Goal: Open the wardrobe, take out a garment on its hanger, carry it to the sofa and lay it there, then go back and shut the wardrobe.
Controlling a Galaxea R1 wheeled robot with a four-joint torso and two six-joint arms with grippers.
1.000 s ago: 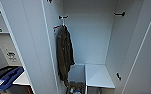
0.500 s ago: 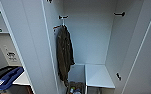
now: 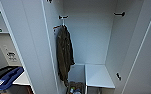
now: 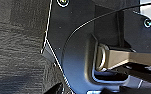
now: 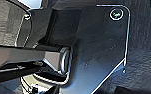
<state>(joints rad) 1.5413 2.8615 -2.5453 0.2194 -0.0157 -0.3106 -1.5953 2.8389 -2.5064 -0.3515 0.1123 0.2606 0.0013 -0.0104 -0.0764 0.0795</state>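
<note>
White panels take up the head view: the wardrobe (image 3: 91, 42) stands open, its left door (image 3: 28, 47) swung out toward the camera and its right door (image 3: 143, 57) angled away at the picture's right. Inside, the back wall is plain white, with black hooks (image 3: 119, 14) near the top of the side walls. From a hook on the left hangs a long dark olive-brown jacket (image 3: 64, 53), reaching down close to a white box-shaped shelf (image 3: 98, 75) at the bottom of the interior. A small bin (image 3: 74, 88) with mixed items sits beside that shelf, below the jacket. Left of the open door, a blue and black object (image 3: 4, 77) rests on a light counter (image 3: 22, 80). Both wrist views look onto dark grey carpet floor (image 4: 16, 50); both claws are spread open.
</note>
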